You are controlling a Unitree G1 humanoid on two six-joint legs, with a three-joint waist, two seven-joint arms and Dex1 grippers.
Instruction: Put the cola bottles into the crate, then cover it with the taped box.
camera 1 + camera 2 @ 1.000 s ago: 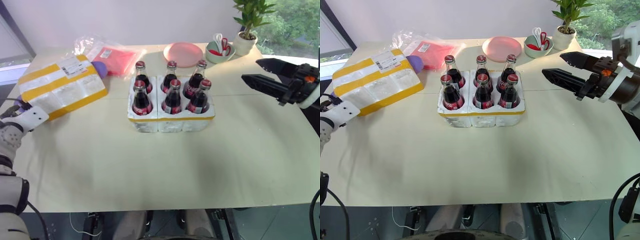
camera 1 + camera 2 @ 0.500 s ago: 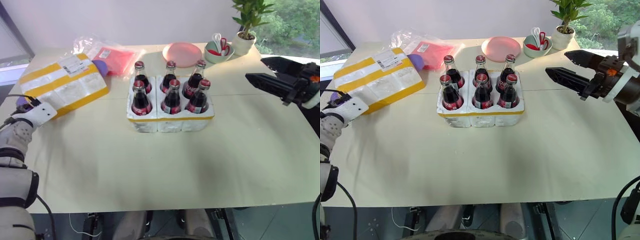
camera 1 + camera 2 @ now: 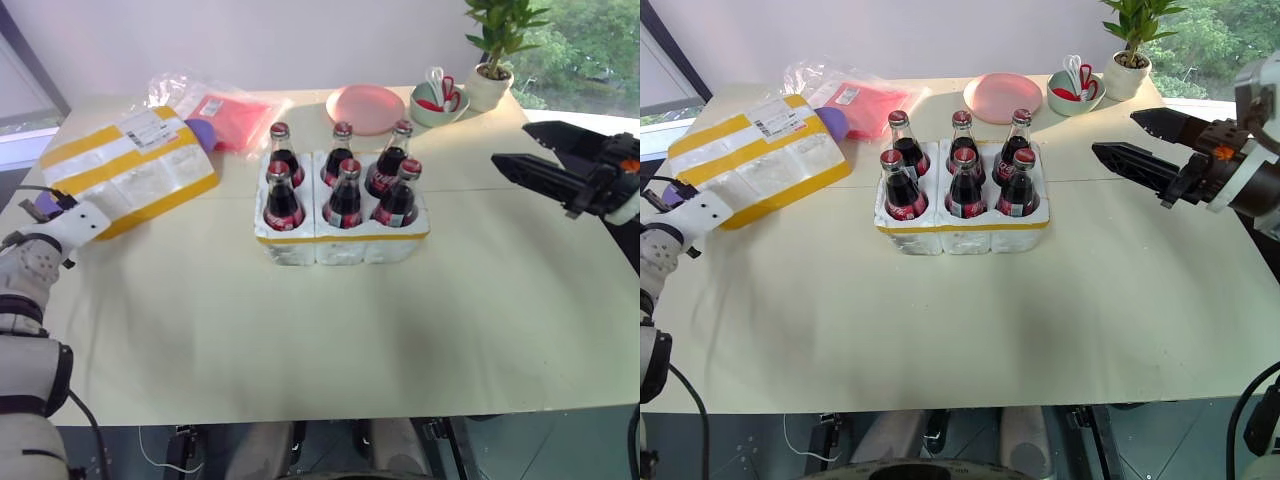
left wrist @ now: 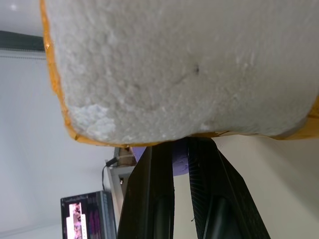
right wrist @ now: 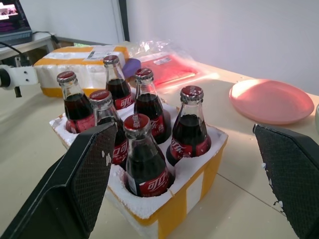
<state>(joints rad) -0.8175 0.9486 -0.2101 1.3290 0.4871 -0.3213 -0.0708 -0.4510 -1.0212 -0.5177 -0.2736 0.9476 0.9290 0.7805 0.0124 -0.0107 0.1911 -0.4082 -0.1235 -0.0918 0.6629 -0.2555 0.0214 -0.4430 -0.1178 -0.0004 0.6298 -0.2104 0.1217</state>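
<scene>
All six bottles [image 3: 345, 185] stand in the crate [image 3: 342, 243] at the middle of the surface [image 3: 330, 330], so the cover is what remains. The box [image 3: 128, 172] lies well to the crate's left, its long axis slanting from the near-left edge up toward the far middle, label end farthest from the robot. The left end effector [image 3: 42, 206] is at the box's near-left corner; in the left wrist view its fingers [image 4: 152, 199] are nearly together under the foam edge, with a purple bit visible behind them, though whether they grip the box itself cannot be told. The right end effector [image 3: 1140, 140] hovers wide open and empty to the crate's right, pointing toward it. The left arm is plainly nearer the box. A purple object [image 3: 199, 137] and a pink bag [image 3: 225, 115] touch the box's far end; a plate [image 3: 366, 108], bowl [image 3: 438, 102] and plant [image 3: 495, 50] sit behind the crate. The path from box to crate looks unobstructed.
</scene>
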